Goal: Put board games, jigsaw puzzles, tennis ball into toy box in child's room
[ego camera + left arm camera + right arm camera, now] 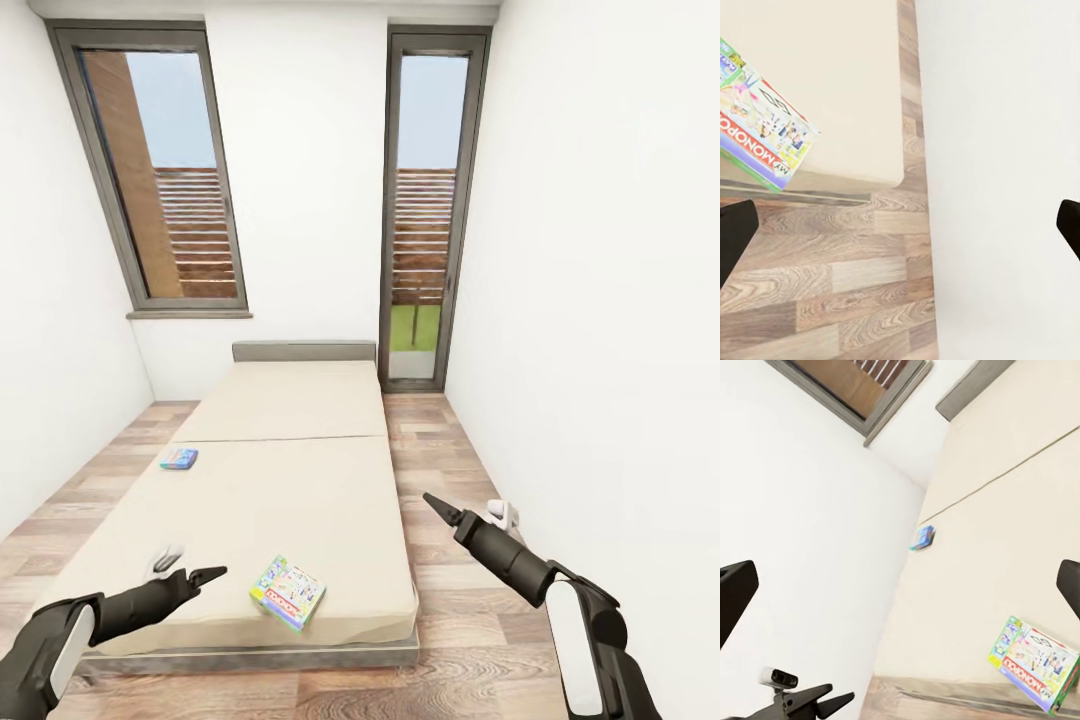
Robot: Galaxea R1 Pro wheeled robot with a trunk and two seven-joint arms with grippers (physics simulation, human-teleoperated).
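Note:
Two board games lie on the bed (290, 470). The larger one, green-edged with a pastel cover (288, 592) (761, 124) (1036, 661), sits near the foot edge. A small blue-cyan one (179, 459) (923, 538) rests at the bed's left edge, farther back. My left gripper (205, 576) (900, 229) hovers open over the bed's near left corner, left of the larger game. The right gripper (440, 507) (900, 592) hangs open above the floor right of the bed. The table, toy box, jigsaw puzzles and tennis ball are out of view.
Wood-plank floor (440, 470) runs along both sides of the bed between white walls. Two tall dark-framed windows (160, 180) (428, 210) stand behind the grey headboard (303, 351). A small white camera (503, 514) sits on my right wrist.

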